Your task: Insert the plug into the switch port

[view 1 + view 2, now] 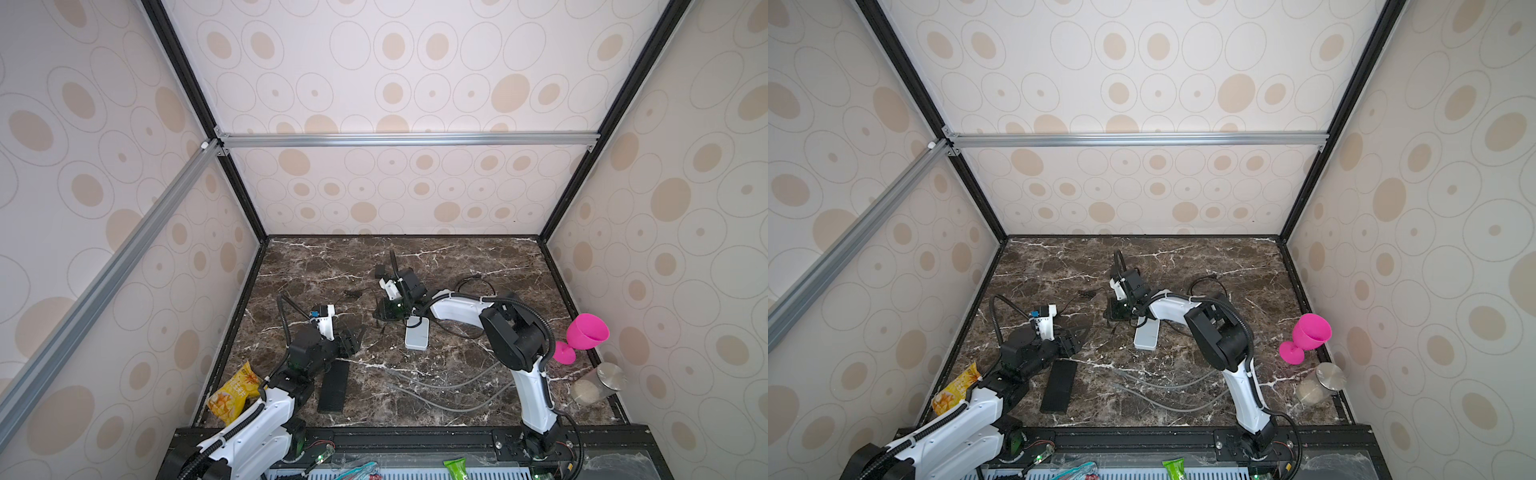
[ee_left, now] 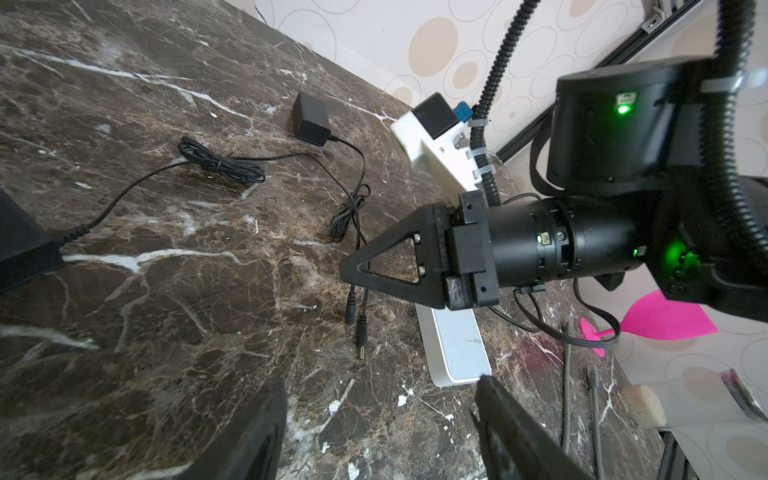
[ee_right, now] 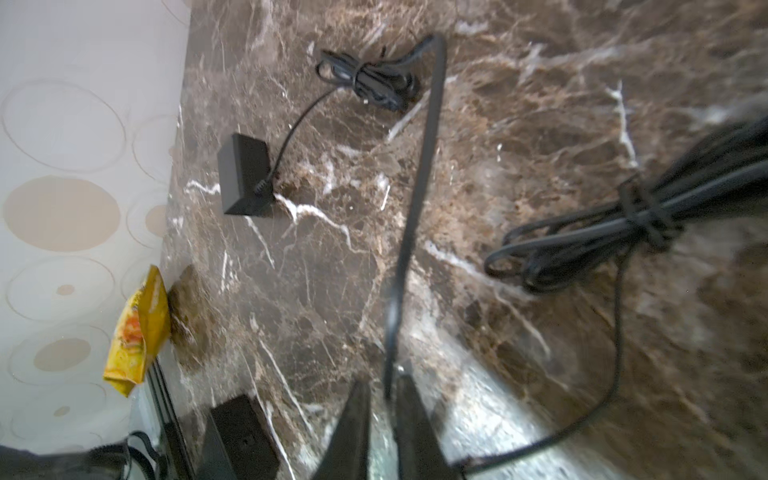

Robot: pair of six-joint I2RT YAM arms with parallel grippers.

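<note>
Grippers of two white-and-black arms work over a dark tabletop (image 1: 457, 257) of brown marble pattern veined in white. At centre, the right gripper (image 3: 382, 386) is pinched closed on a thin black cable (image 3: 419, 187), which runs out from between its fingertips across the stone. In the left wrist view, a barrel plug (image 2: 348, 322) and a second plug (image 2: 362, 347) show just below that gripper's tip, unplugged. Whether they hang or lie on the stone cannot be told. Both plugs sit just left of the white switch (image 1: 417, 332), which lies flat under the right arm's wrist.

The left gripper (image 1: 357, 336) stands wide apart and holds nothing. Its two fingers (image 2: 257, 436) are spread above bare stone, just beyond the far end of a black ribbed slab (image 1: 334, 386).

A black power adapter (image 2: 309, 118) and a tied cable bundle (image 2: 222, 164) lie on the far half of the tabletop. Loose grey cables (image 1: 436, 384) curve across the near half.

A yellow snack bag (image 1: 235, 395) sits at the near left edge. A pink goblet (image 1: 586, 332) stands upright at the right wall, and a clear jar (image 1: 598, 382) with a metal lid stands upright just nearer. Cream wallpaper printed with beige ovals covers the three walls, framed in black and silver rails.
</note>
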